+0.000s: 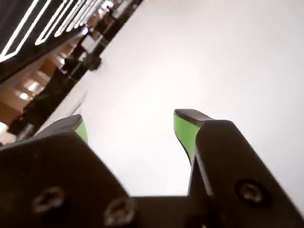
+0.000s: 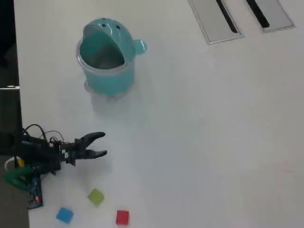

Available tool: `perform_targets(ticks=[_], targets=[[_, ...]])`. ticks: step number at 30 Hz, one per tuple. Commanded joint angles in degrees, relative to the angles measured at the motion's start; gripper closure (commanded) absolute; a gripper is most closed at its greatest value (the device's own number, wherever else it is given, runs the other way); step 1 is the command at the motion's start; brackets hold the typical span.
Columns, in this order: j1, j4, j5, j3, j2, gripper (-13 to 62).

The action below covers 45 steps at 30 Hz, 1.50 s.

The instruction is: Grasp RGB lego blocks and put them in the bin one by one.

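Observation:
In the overhead view the teal bin (image 2: pixel 107 71) stands at the upper left of the white table with its domed lid flipped open. The red block (image 2: pixel 122 217), the yellowish-green block (image 2: pixel 96 196) and the blue block (image 2: pixel 64 214) lie on the table at the bottom left. My gripper (image 2: pixel 103 144) is open and empty, above the blocks in this view and well below the bin. In the wrist view the gripper (image 1: pixel 128 123) shows two green-padded fingers wide apart with only bare white table between them. No block or bin shows in the wrist view.
Two grey recessed panels (image 2: pixel 216 19) sit in the table at the top right of the overhead view. The table's left edge (image 2: pixel 18 95) runs close beside the arm's base. Dark furniture and lights (image 1: pixel 57 52) show beyond the table in the wrist view.

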Motion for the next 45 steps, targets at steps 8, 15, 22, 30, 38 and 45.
perform_targets(ticks=[8,15,22,30,38,45], targets=[[4.83,-11.07,-19.78,3.69,3.69,15.9],[9.4,-11.78,-32.08,4.04,3.69,14.9],[17.14,-18.54,-40.43,4.13,3.69,14.9],[21.71,-20.74,-40.96,4.13,3.78,14.8],[29.62,-20.39,-40.96,4.22,3.78,14.8],[33.49,-23.38,-40.69,4.22,3.78,14.8]])
